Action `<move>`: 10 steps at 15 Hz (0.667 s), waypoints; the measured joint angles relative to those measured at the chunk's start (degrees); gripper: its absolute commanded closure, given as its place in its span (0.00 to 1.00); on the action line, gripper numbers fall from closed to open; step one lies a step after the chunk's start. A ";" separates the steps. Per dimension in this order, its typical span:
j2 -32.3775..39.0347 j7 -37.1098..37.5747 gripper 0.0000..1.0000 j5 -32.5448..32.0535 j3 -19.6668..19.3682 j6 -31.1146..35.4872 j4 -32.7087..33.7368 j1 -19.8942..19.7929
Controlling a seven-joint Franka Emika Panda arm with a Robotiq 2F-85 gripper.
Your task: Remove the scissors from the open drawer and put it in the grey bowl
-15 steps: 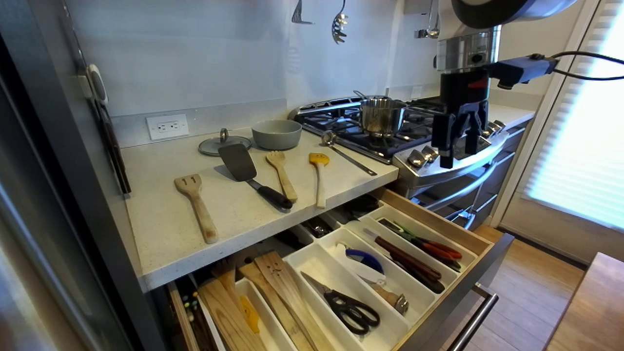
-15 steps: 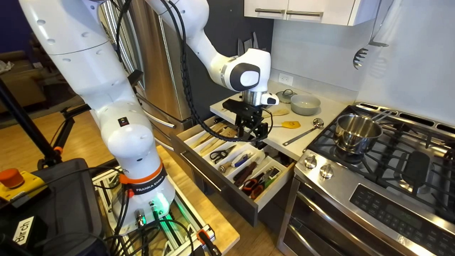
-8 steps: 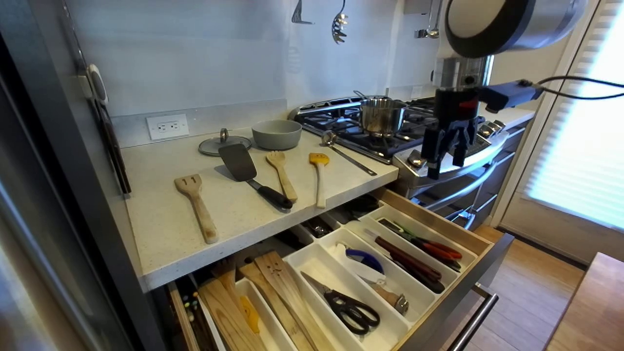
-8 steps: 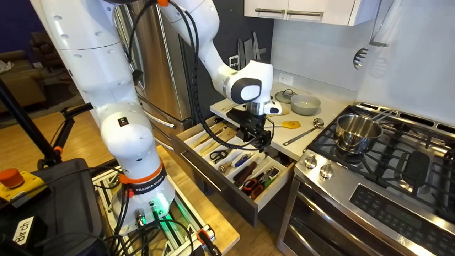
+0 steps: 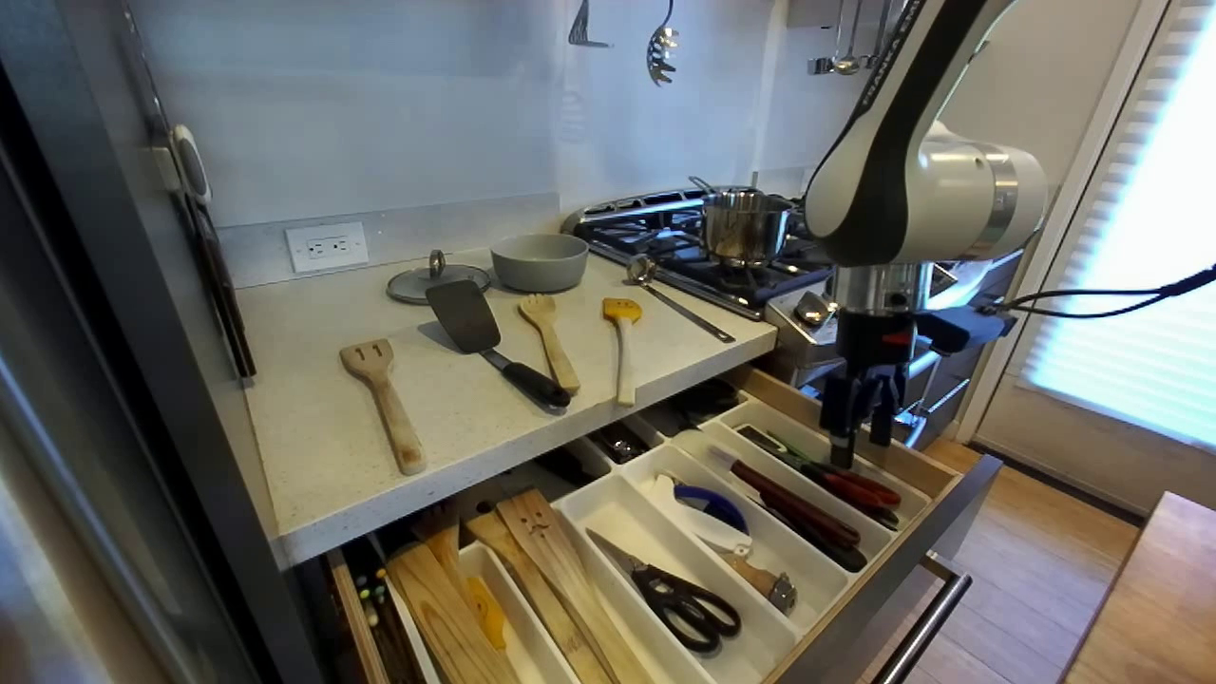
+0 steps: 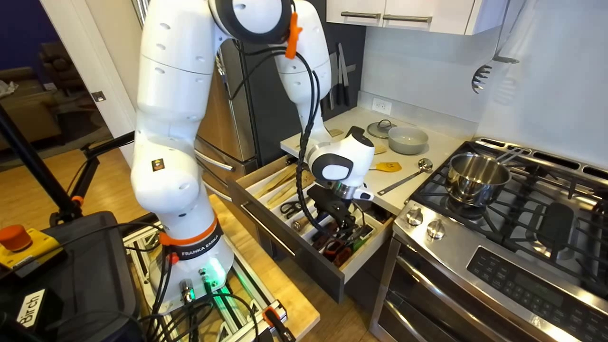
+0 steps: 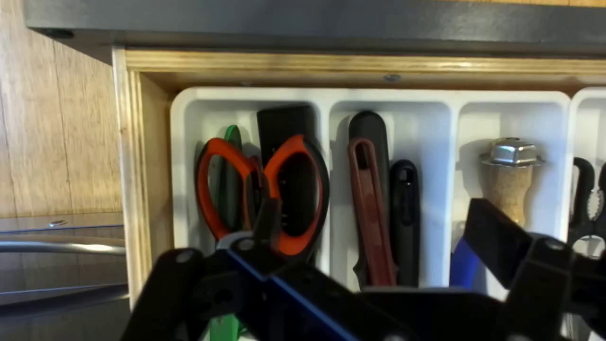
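The open drawer point(image 5: 912, 570) holds a cream divider tray. Orange-and-black-handled scissors lie in its end compartment, in an exterior view point(image 5: 860, 489) and the wrist view point(image 7: 293, 244). Black-handled scissors point(image 5: 655, 579) lie in another compartment and show at the right edge of the wrist view point(image 7: 587, 175). The grey bowl point(image 5: 540, 264) stands on the counter at the back, also in an exterior view point(image 6: 408, 140). My gripper point(image 5: 863, 446) is over the drawer's end near the orange scissors, open and empty. In the wrist view one finger point(image 7: 270, 218) overlaps the orange loops; their blades are hidden.
Red point(image 7: 371, 203) and black handles lie in the compartment beside the orange scissors. A wooden-handled tool point(image 7: 509, 189) lies further over. Several utensils, including a black spatula point(image 5: 465, 318), and a glass lid point(image 5: 418, 285) lie on the counter. A steel pot point(image 6: 475, 185) stands on the stove.
My gripper has come down from well above the drawer's end to just over its contents, staying open. The arm has swung lower with it. Scissors, drawer and bowl have not moved.
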 measured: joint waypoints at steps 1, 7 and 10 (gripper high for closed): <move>2.10 0.86 0.08 -0.63 0.23 0.47 1.02 0.05; 10.46 6.17 0.37 -6.44 0.38 2.92 5.68 0.11; 12.36 6.86 0.53 -7.90 0.49 3.11 7.01 0.09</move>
